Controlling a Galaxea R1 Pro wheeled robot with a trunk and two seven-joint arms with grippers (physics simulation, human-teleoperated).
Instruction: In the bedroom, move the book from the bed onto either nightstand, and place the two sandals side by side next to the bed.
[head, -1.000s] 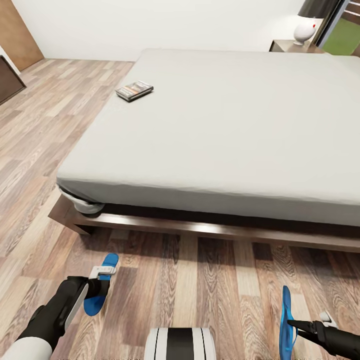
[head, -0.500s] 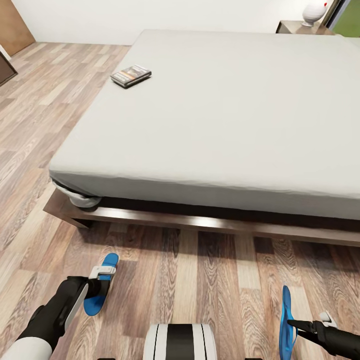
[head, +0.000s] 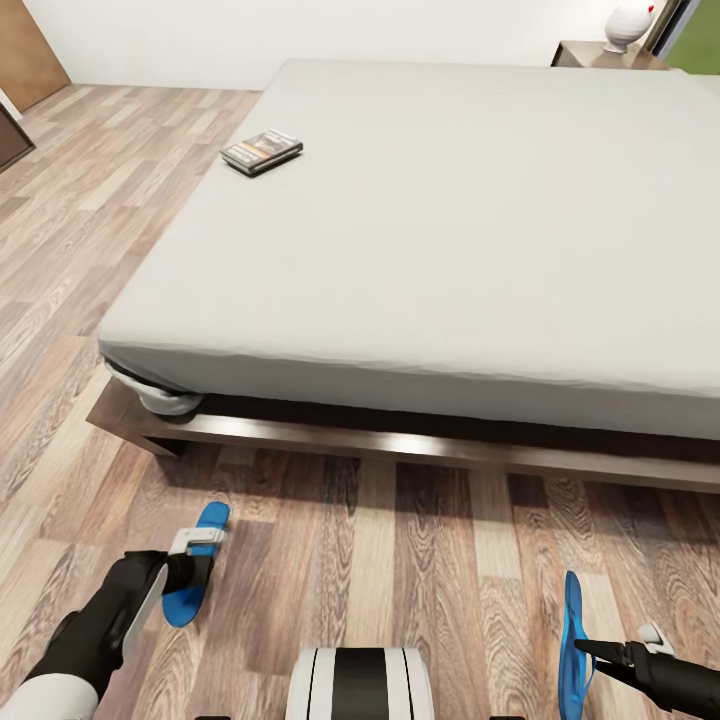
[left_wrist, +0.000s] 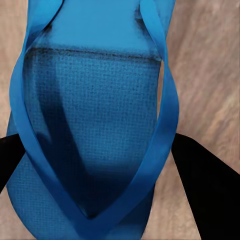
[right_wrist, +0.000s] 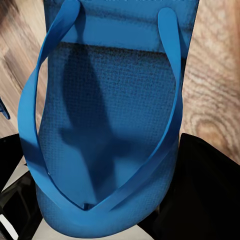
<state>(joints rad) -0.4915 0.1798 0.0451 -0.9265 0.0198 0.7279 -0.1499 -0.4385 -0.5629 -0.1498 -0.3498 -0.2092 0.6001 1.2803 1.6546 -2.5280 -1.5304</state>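
Bedroom, foot of the bed, both arms loaded. Left end effector: closed on one blue sandal, held low over the plank floor with the sole roughly flat and heel toward the bed; in the left wrist view the dark fingers flank the sole on either side beneath the thong straps, a grip that keeps the shoe level for setting down. Right end effector: closed on the second sandal, which stands on edge, nearly vertical, well apart from the first; the right wrist view shows its footbed and straps close up against the floor. My guess is this one needs rolling flat before it can be laid down. Both sandals sit short of the dark bed frame, apparently carried here so the pair can go side by side along it; that step is not yet done. Book: lying flat on the pale mattress near the bed's far left corner, untouched, out of easy reach from here. Nightstand: at the far right beyond the bed, with a white rounded object on its top. Likely order: sandals first, since both hands are occupied, then the book.
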